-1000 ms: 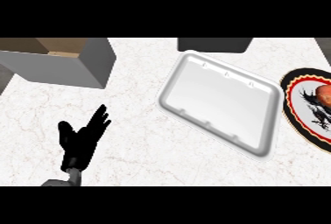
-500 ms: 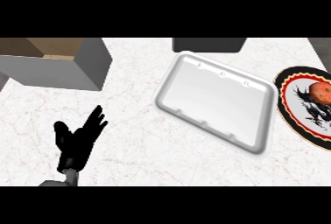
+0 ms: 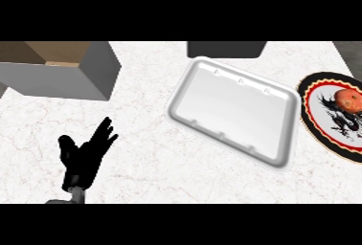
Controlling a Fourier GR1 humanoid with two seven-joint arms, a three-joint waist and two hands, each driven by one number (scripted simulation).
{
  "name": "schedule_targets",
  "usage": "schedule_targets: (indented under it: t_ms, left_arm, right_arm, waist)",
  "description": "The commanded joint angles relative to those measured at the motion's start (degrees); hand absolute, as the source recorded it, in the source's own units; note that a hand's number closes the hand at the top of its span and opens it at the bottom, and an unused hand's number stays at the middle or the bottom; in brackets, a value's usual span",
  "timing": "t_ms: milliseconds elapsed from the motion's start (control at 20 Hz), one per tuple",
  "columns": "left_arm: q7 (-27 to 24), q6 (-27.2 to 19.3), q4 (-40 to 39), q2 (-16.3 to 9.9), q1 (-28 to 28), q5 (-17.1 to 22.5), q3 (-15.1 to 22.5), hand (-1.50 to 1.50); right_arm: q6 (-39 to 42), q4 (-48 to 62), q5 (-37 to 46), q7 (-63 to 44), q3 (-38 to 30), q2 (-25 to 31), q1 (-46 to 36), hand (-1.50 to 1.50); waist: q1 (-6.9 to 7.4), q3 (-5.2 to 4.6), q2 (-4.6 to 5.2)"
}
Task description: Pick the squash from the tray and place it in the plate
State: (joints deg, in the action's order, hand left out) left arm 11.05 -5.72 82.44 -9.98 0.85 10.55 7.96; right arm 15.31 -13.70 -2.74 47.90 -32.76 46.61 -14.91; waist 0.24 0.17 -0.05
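Nearest you, your left hand [image 3: 83, 158] rests at the lower left of the marble counter [image 3: 141, 158], fingers straight and spread, holding nothing; it has barely shifted over the last second. Your right hand is out of view. Beyond it, the white tray [image 3: 233, 112] lies bare, as it did a second ago. Farther right, the squash [image 3: 349, 100] sits on the dragon-patterned plate [image 3: 329, 122]. Nothing has really changed, so the placement looks done. At the far left stands a grey box [image 3: 60, 72].
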Motion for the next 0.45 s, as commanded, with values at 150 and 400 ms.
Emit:
schedule_targets:
  t_ms: [150, 400]
  left_arm:
    - [-1.13, 0.73, -2.59, 1.16, 0.37, -1.54, -0.9, 0.0]
    - [2.78, -1.19, 2.69, 2.54, 2.47, -3.56, 0.53, 0.0]
  right_arm:
    - [0.75, -0.58, 0.07, 5.81, 1.58, 0.11, 6.64, -1.5]
    - [0.96, -3.02, -1.38, 5.91, 2.31, -1.0, 9.93, -1.5]
  waist:
    - [-0.16, -0.11, 0.1]
    - [-0.2, -0.13, 0.03]
